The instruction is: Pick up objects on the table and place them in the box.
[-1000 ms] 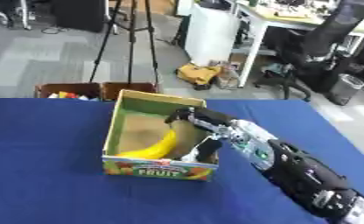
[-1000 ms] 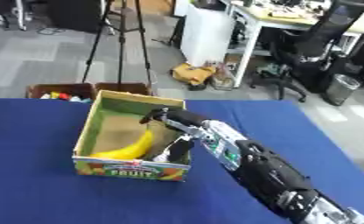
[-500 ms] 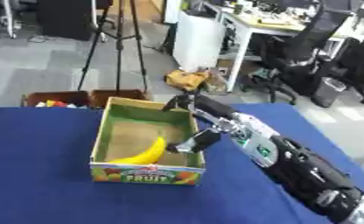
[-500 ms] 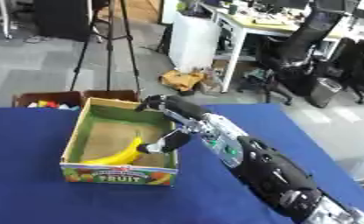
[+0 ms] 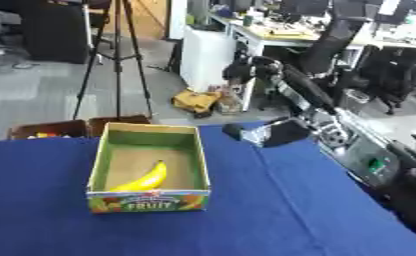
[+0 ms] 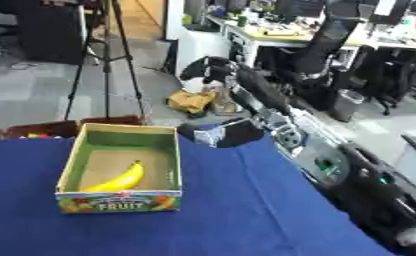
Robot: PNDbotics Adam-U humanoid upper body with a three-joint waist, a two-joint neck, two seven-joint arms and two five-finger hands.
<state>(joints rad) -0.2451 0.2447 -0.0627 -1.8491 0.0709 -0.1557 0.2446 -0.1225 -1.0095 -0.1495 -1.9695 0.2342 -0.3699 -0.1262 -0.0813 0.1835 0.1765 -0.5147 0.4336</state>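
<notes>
A yellow banana lies slantwise on the floor of the open cardboard fruit box, which stands on the blue table left of centre. My right hand hovers to the right of the box and above the table's far edge. It is open and holds nothing: the fingers reach up and away, and the thumb hangs low near the box's far right corner. The forearm runs in from the lower right. No other loose object shows on the cloth. My left hand is out of sight.
Beyond the table's far edge stand a tripod, low brown crates with coloured items, a white cabinet, desks and black office chairs. The blue cloth stretches bare in front of the box and to its right.
My right hand has come up out of the box and moved right, empty. The banana stays inside. The whole view has also shifted, so the camera moved.
</notes>
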